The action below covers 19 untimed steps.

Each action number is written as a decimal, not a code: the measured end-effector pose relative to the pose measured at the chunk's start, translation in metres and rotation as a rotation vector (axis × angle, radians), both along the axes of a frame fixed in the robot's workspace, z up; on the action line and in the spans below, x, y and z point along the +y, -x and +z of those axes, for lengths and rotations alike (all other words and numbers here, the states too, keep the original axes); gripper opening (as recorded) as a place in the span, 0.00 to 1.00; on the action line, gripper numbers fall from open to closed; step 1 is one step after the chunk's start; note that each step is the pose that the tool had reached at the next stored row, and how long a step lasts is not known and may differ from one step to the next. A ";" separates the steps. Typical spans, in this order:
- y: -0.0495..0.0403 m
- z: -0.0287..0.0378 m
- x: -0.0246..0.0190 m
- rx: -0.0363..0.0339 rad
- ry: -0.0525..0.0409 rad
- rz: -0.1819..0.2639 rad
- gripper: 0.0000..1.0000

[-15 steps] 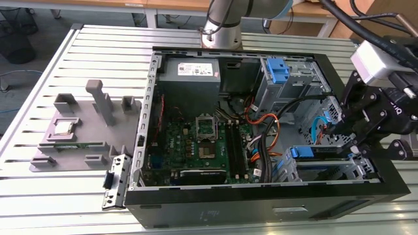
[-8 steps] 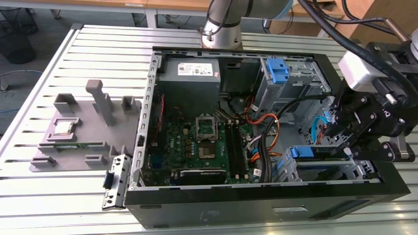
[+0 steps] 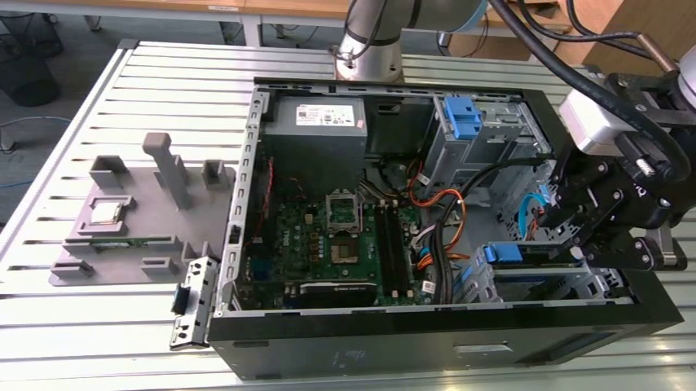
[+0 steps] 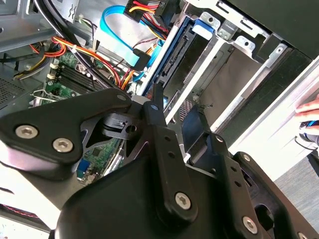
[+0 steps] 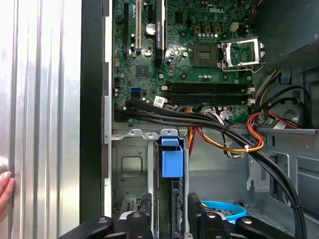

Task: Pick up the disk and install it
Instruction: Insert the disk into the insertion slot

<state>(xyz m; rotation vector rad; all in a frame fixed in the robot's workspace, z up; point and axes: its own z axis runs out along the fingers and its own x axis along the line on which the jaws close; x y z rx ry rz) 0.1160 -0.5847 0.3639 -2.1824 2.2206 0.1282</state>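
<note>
The disk (image 3: pixel 526 254) stands on edge in the drive cage (image 3: pixel 576 285) at the front corner of the open computer case, on the exterior view's right. Its blue bracket (image 5: pixel 172 160) faces the first wrist view, and its long edge (image 4: pixel 174 55) runs along the cage wall in the second wrist view. My gripper (image 3: pixel 568 241) hangs over that cage. One black finger (image 5: pixel 142 221) sits on each side of the disk's end, and the gripper (image 5: pixel 170 221) is part open around it.
Black, orange and blue cables (image 5: pixel 219 129) cross the case beside the cage. The motherboard (image 3: pixel 326 244) lies in the middle, a grey metal box (image 3: pixel 315 118) and a blue latch (image 3: pixel 464 118) at the back. A grey fixture (image 3: pixel 142 220) sits outside the case. A person's hand (image 5: pixel 4 188) rests on the table.
</note>
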 end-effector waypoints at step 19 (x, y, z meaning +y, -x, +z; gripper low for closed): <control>0.0019 -0.0040 0.0000 -0.0152 -0.0065 0.003 0.42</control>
